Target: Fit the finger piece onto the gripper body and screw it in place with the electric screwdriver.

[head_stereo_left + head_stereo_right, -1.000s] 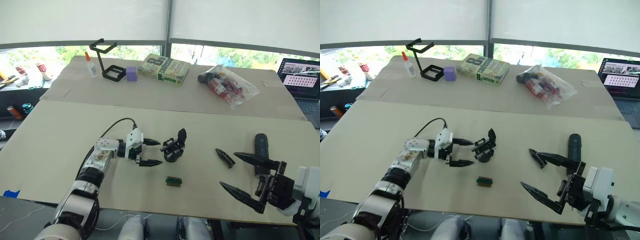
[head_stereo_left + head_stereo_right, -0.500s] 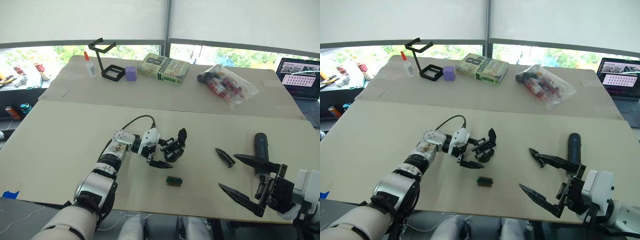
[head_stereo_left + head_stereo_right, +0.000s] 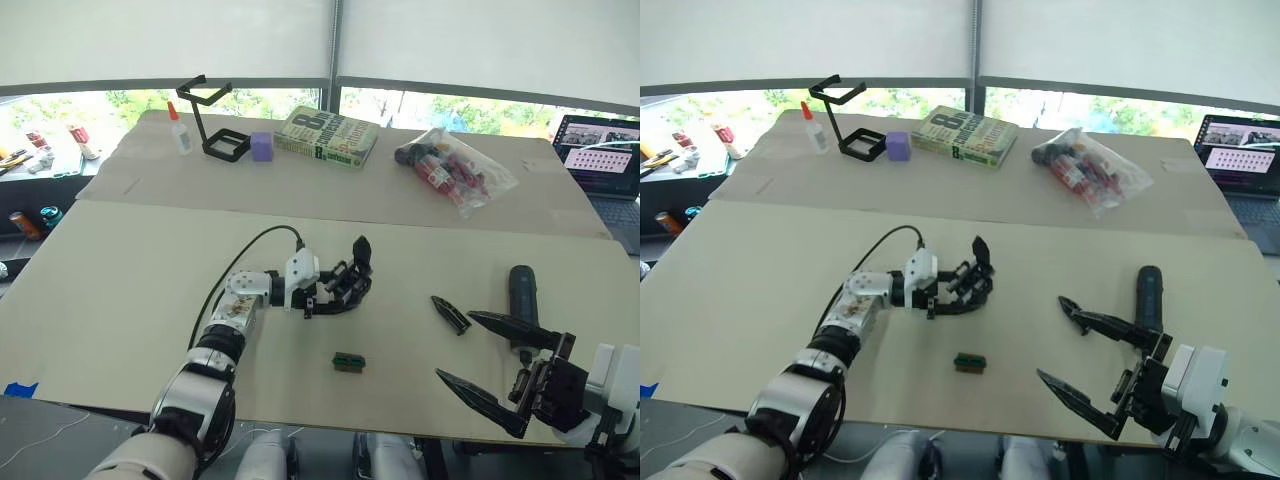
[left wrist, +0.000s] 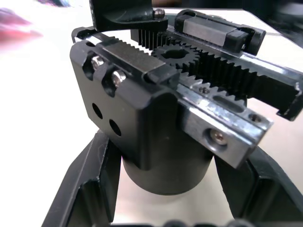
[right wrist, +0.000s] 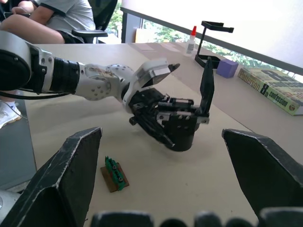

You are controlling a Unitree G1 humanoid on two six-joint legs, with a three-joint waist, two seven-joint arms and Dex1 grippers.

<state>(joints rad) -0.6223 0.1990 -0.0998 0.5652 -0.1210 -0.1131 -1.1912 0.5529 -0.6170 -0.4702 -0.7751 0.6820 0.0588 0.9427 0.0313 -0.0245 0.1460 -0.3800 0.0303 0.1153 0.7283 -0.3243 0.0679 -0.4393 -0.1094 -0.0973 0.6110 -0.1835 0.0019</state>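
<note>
Around the gripper body [image 3: 347, 285], mid-table, the left gripper [image 3: 322, 296] had closed the gap it showed a second earlier: from standing apart on the body's left, it reached in until its two black fingers straddled the rounded base, one on each side. Left wrist view showed the base sitting between the fingers with slivers of table visible either side, and I judged it bracketed and clamped; jaws partly spread, the base held. That reads as the steadying grasp before any fitting. The finger piece [image 3: 449, 314] lay loose to the right of the body, well apart from it, and the electric screwdriver [image 3: 522, 296] lay further right again, untouched. The right gripper [image 3: 500, 365] hovered near the screwdriver, fingers wide apart and empty, barely moved over that second. Just in front of the body, toward the robot, sat a small green-brown block [image 3: 348, 362]. Materials: the body was matte black, chunky, with exposed rack-and-pinion teeth, bright metal rails and screw heads on top, and one pointed finger standing upright. The finger piece was a small tapered black plastic blade; the screwdriver a thick smooth dark blue-grey cylinder. Table surface was plain beige board.
</note>
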